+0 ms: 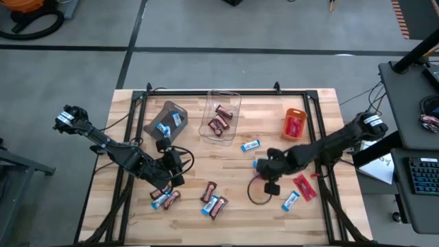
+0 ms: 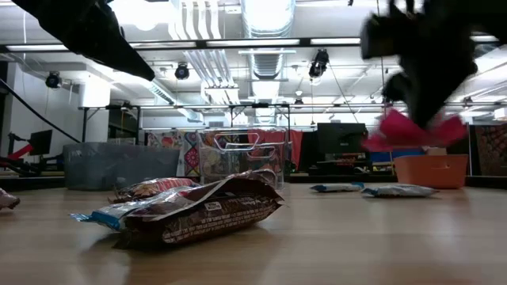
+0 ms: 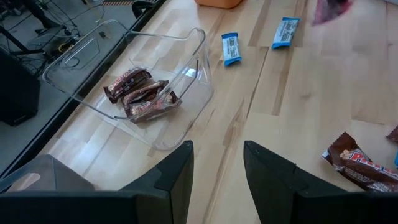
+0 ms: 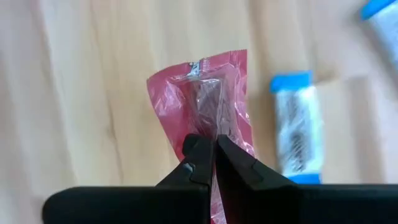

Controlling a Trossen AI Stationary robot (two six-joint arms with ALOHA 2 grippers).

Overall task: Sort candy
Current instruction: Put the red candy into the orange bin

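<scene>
Right up against the low camera we've got a dark brown candy bar (image 2: pixel 207 212) lying flat on the wooden table (image 2: pixel 380 245), with a blue-and-white bar's end (image 2: pixel 97 217) poking out beside it. Our right gripper (image 4: pixel 214 163) has its fingers pressed together on a red-wrapped candy (image 4: pixel 205 93), pinching it around its middle; in the low view it hangs clear above the tabletop, short of the orange bin (image 1: pixel 294 123), which already has red candy in it. More blue-and-white bars (image 1: pixel 250 145) sit between that bin and the clear bin (image 1: pixel 221 113), which holds a few brown bars (image 3: pixel 142 94). Our left gripper (image 3: pixel 217 163) hovers with its fingers spread and nothing between them, on the near side of the clear bin, close to the loose bars (image 1: pixel 213 204) farther down the table.
</scene>
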